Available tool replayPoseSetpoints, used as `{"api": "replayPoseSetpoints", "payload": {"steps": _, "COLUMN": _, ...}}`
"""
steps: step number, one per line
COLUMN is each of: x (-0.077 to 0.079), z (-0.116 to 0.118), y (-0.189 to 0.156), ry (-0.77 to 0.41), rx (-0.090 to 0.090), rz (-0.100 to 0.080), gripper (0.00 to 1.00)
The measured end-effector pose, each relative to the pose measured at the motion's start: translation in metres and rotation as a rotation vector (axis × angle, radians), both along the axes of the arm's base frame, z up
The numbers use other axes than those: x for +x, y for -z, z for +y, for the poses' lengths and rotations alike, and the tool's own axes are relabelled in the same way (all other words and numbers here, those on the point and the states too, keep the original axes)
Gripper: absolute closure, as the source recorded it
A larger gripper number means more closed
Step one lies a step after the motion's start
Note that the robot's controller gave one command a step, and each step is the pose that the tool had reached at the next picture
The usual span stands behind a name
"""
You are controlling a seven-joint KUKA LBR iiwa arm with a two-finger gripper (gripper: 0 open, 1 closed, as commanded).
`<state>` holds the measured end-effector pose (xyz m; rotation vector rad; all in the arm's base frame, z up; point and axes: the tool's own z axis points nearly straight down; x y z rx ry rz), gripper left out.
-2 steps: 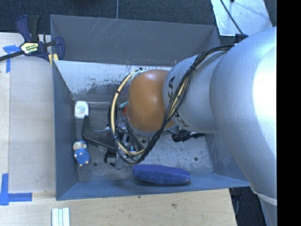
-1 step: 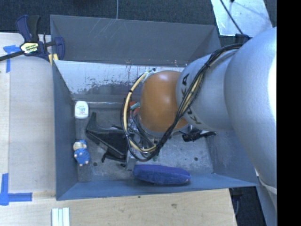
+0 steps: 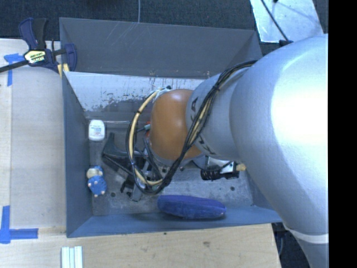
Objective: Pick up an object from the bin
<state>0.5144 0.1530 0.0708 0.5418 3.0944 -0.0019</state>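
My gripper (image 3: 134, 186) is low in the left half of the bin, under the arm's orange cover, with cables looping around it. It hangs over a black angular thing (image 3: 114, 156) on the bin floor, which it partly hides. A small blue and yellow toy figure (image 3: 96, 181) lies just left of the gripper, apart from it. A white little bottle with a pale label (image 3: 96, 130) stands further back at the left wall. I see nothing held in the gripper.
A dark blue oblong thing (image 3: 191, 206) lies along the bin's front wall. A black and white pen-like thing with a yellow tip (image 3: 221, 172) lies on the floor at the right, beside the arm. The arm covers the bin's right half.
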Motion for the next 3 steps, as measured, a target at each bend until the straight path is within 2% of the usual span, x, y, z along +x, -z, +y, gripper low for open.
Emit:
{"api": "replayPoseSetpoints", "payload": {"steps": 1, "x": 0.001, "z": 0.0, "y": -0.001, "ry": 0.0, "rx": 0.0, "rz": -0.002, "gripper": 0.0}}
{"api": "replayPoseSetpoints", "payload": {"steps": 2, "x": 0.003, "z": -0.002, "y": -0.003, "ry": 0.004, "rx": -0.001, "rz": -0.009, "gripper": 1.0}}
{"api": "replayPoseSetpoints", "payload": {"steps": 3, "x": 0.004, "z": -0.003, "y": -0.069, "ry": 0.003, "rx": 0.001, "rz": 0.0, "gripper": 1.0}}
